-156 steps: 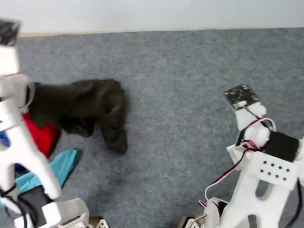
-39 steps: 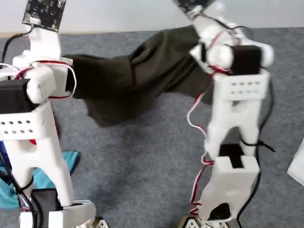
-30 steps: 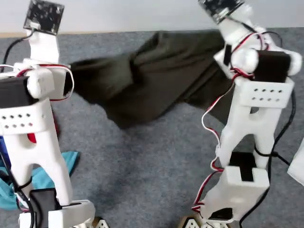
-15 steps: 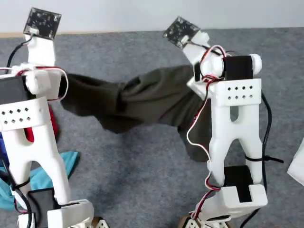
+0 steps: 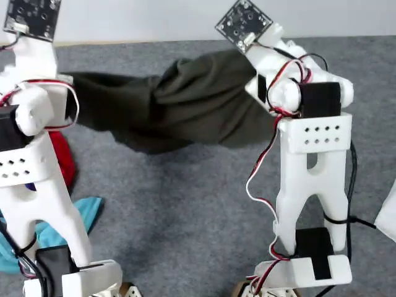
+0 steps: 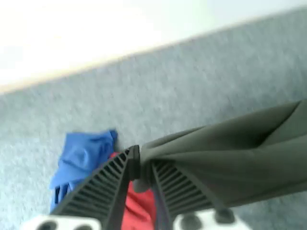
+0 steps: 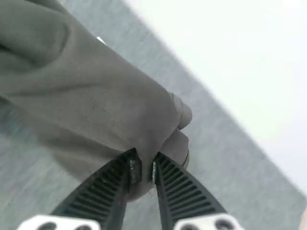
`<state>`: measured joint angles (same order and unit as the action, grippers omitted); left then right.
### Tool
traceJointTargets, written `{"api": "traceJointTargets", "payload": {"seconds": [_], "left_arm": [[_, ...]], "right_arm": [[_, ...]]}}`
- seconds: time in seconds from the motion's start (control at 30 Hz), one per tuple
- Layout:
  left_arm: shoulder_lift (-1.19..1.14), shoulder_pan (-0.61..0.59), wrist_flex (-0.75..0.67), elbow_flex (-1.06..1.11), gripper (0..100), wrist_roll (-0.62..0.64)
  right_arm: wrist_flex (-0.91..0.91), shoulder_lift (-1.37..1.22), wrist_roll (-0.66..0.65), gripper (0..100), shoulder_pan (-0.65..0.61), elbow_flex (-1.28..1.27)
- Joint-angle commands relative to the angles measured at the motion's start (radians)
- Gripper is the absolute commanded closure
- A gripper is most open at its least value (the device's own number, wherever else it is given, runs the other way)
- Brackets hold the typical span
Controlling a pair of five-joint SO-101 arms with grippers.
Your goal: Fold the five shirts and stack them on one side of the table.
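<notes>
Left and right jaws clamp one dark shirt (image 5: 185, 105) (one each: red shirt (image 5: 63, 162), blue shirt (image 6: 79, 158), teal shirt (image 5: 86, 213)).

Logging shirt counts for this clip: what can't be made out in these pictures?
- High view: left arm hides most of the pile; red shirt and teal shirt peek out.
- Wrist views: which part of the dark shirt the left gripper and right gripper pinch; bunched folds hide it.
- High view: white thing, cut by the edge.
</notes>
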<state>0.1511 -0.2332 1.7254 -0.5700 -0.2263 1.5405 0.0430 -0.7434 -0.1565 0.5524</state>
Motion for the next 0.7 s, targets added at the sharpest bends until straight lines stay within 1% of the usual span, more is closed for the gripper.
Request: {"api": "traceJointTargets", "payload": {"seconds": [0.0, 0.07, 0.2, 0.37, 0.53, 0.67], "left_arm": [[0.048, -0.006, 0.031, 0.065, 97, -0.054], [0.068, -0.003, 0.031, 0.151, 97, -0.091], [0.089, 0.051, 0.031, 0.369, 97, -0.175], [0.081, 0.100, 0.026, 0.610, 97, -0.187], [0.081, 0.101, 0.026, 0.725, 97, -0.204], [0.083, 0.101, 0.026, 0.760, 97, -0.204]], "right_arm": [[0.183, 0.038, 0.008, 98.8, -0.027, 0.006], [0.255, 0.031, 0.008, 98.8, -0.047, 0.003], [0.252, 0.028, 0.011, 98.8, -0.050, -0.083], [0.254, 0.050, 0.012, 98.8, -0.108, -0.325], [0.254, 0.159, 0.014, 98.8, -0.168, -0.506], [0.254, 0.272, 0.014, 98.7, -0.189, -0.637]]}}
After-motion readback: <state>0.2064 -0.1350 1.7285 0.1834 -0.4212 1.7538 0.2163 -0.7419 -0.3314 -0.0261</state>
